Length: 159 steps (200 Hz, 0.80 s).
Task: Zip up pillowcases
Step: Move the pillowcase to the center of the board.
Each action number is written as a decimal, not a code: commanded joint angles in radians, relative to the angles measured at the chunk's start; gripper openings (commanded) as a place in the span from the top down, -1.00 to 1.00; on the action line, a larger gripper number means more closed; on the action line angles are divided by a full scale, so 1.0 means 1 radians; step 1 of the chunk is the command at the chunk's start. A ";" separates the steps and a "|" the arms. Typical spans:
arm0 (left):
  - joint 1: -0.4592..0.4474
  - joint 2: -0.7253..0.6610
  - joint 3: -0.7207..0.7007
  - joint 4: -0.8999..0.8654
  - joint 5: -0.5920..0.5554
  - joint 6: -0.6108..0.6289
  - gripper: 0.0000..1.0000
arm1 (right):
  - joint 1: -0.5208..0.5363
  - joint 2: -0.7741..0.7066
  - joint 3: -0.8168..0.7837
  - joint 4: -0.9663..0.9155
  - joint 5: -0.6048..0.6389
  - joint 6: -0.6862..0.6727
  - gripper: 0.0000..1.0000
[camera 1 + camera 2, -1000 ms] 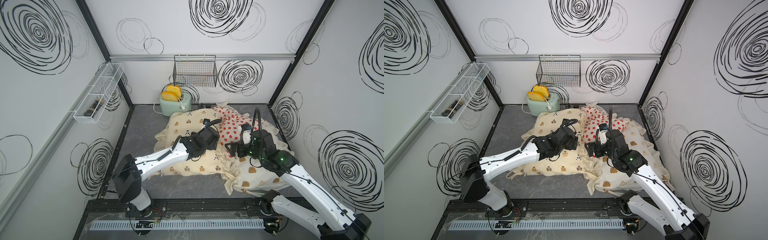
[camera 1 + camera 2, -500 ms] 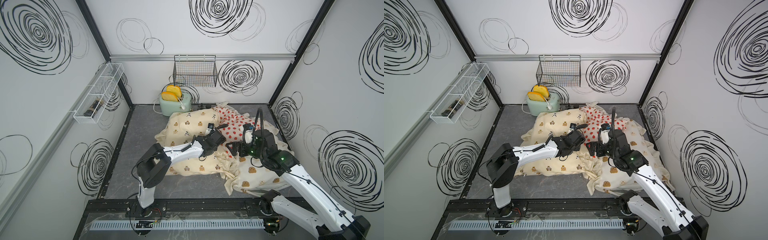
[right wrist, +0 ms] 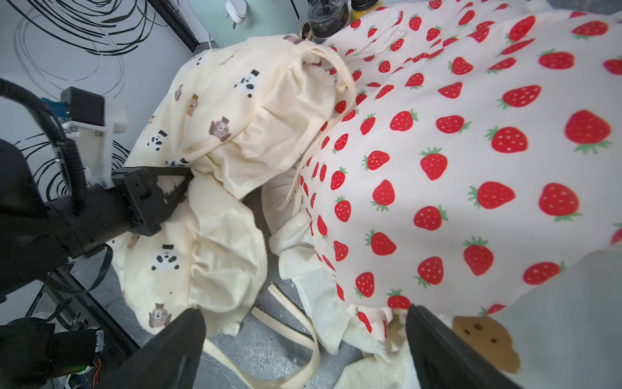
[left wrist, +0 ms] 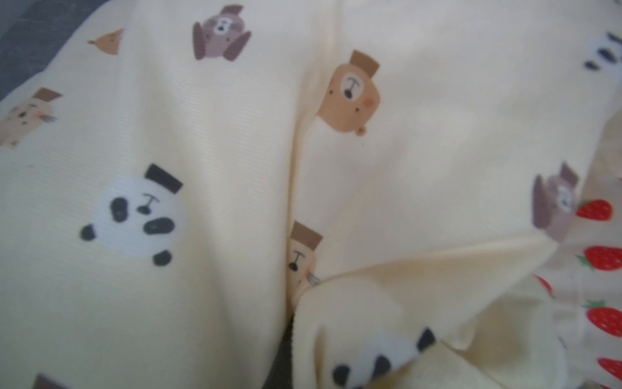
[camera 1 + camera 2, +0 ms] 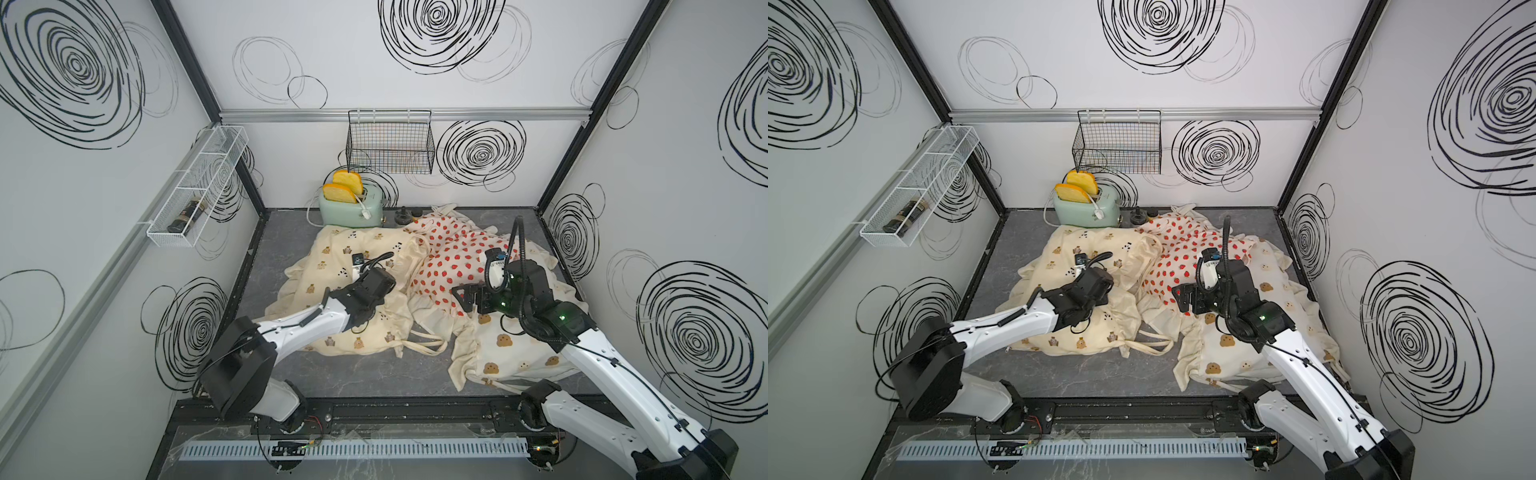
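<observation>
Three pillowcases lie bunched together on the grey floor. The cream one with bears and pandas [image 5: 340, 257] [image 4: 202, 168] is on the left, the strawberry one [image 5: 449, 257] [image 3: 471, 168] in the middle, and the one with brown bear faces [image 5: 511, 349] at the right front. My left gripper [image 5: 392, 291] [image 5: 1113, 291] [image 3: 188, 176] is shut, pinching a fold of the cream pillowcase by its ruffled right edge. My right gripper [image 5: 465, 297] [image 3: 303, 336] hangs open over the strawberry pillowcase's front ruffle, holding nothing. No zipper shows clearly.
Loose tie strings [image 5: 424, 343] trail on the floor between the cases. A mint toaster with toast [image 5: 351, 210] and small jars [image 5: 402, 215] stand at the back wall under a black wire basket [image 5: 390, 145]. A white wire shelf [image 5: 195, 191] hangs on the left wall.
My left gripper has gone from open to shut on the cream cloth and drawn back toward the left front. The right arm has stayed almost still, with its gripper open.
</observation>
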<state>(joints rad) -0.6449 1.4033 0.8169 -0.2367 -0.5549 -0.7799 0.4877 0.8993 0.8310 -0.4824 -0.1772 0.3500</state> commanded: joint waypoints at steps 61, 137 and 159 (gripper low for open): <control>0.413 -0.139 -0.083 0.076 0.118 0.059 0.78 | -0.008 0.037 0.016 0.050 -0.011 0.008 -0.95; 0.501 0.016 0.076 0.102 0.053 0.218 0.72 | -0.037 0.058 0.000 0.068 -0.029 0.022 -0.95; 0.546 0.073 0.134 0.090 0.061 0.234 0.74 | -0.055 0.055 0.001 0.069 -0.039 0.024 -0.95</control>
<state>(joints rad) -0.1455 1.4322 0.8742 -0.1986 -0.4614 -0.5983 0.4511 0.9562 0.8310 -0.4347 -0.1967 0.3626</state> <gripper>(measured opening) 0.135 0.975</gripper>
